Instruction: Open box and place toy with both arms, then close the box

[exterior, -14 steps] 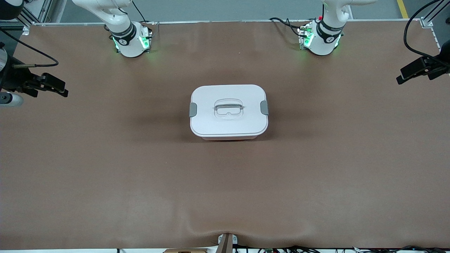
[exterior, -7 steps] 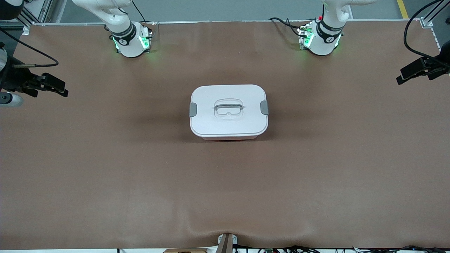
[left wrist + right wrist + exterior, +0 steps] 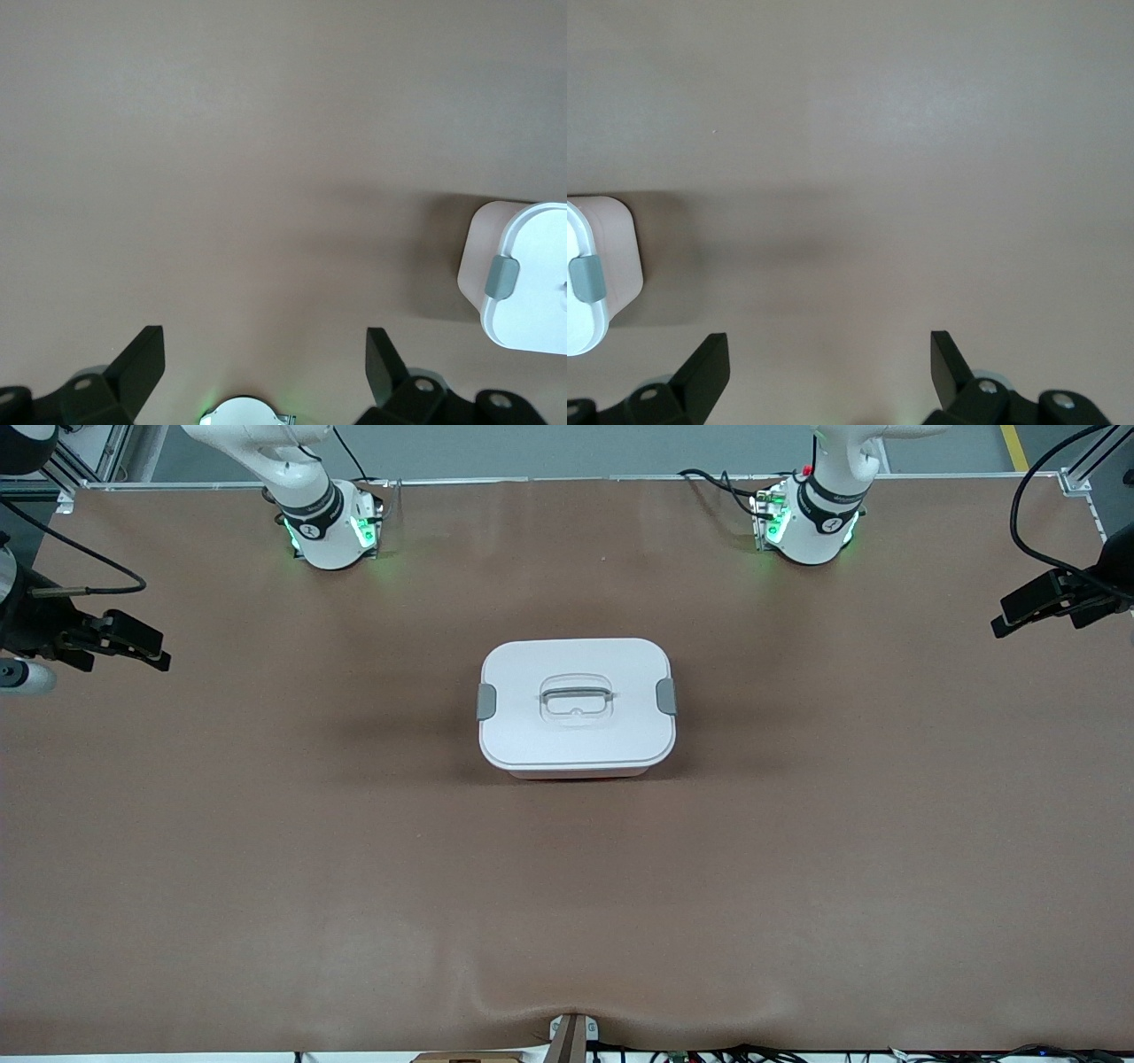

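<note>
Box (image 3: 577,707) sits mid-frame in the front view, lid (image 3: 576,701) on, grey latches (image 3: 486,701) at both ends lying against the sides, handle (image 3: 576,693) flat in its recess. No toy shows in any view; whether one is inside cannot be told. This fits a box yet to be opened as well as one shut again with the toy in it.

Change over the last second: left gripper (image 3: 1019,613), at the right edge of the frame, has crept slightly up and inward. Right gripper (image 3: 133,641), at the left edge, has barely shifted. Box unmoved. Too small a drift to say which way the job is heading.

Both grippers hang high over the table's ends, well apart from the box. Wrist views show each pair of fingers (image 3: 142,359) (image 3: 704,363) spread wide, nothing between them.

Brown table (image 3: 266,850) carries only the box; nothing stands between either gripper and the latches
</note>
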{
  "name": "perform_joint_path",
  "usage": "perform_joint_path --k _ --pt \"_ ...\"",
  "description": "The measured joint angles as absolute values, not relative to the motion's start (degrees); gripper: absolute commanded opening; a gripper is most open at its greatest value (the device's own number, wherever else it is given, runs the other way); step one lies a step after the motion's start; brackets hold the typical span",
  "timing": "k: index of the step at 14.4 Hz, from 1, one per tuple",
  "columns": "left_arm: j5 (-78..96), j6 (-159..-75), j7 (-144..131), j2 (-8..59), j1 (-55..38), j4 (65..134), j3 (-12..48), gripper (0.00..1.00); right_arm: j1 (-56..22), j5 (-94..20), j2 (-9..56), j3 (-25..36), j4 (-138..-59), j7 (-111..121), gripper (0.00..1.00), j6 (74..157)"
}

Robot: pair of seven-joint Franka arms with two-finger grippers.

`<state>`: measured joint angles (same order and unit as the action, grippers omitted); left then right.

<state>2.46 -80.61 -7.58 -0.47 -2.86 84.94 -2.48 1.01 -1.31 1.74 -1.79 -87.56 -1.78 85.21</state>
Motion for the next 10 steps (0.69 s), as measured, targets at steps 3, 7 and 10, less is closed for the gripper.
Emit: perform_joint_path --k 3,7,10 --pt "2.45 -80.63 -7.34 -0.46 -2.90 85.29 -2.46 1.00 1.01 -1.31 1.90 -1.79 -86.79 -1.78 1.00 85.29" --pt "2.45 -80.72 -7.13 0.11 -2.97 85.54 -2.30 1.00 1.01 -1.31 1.92 -1.74 -86.46 -1.79 1.00 85.29" --pt "2.03 -81.07 -7.12 0.63 -2.97 85.55 -2.29 1.00 1.01 -1.31 1.97 -1.74 -86.46 -1.79 1.00 85.29"
